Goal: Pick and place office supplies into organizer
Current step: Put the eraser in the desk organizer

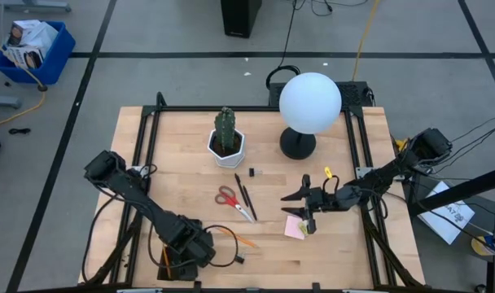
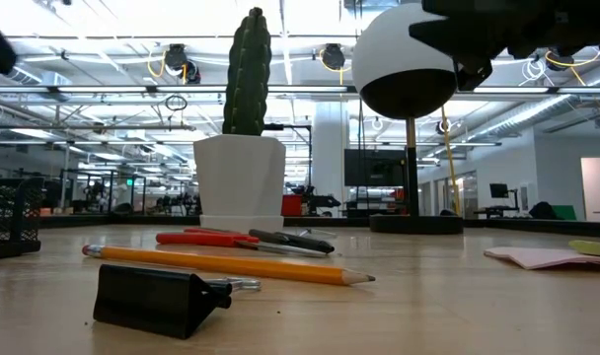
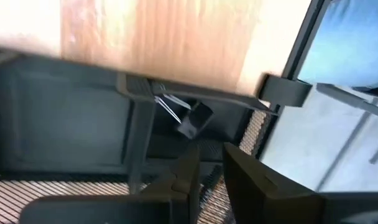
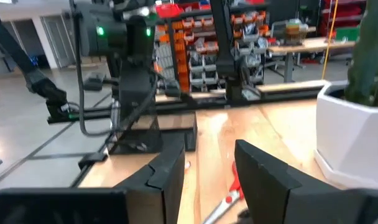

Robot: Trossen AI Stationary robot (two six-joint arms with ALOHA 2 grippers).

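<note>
I see a pale wood-grain table (image 1: pixel 190 187), a glossy white faceted pot (image 2: pixel 239 182), a matt black binder clip (image 2: pixel 157 299), black mesh organizer (image 3: pixel 64 186)

Bright overhead lights glare across the low view; the left wrist view is blurred throughout.

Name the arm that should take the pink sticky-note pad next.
Right. The right gripper hangs open right by the pink sticky-note pad. The left gripper is far across the table, at its near edge, so it would have to travel much farther.
</note>
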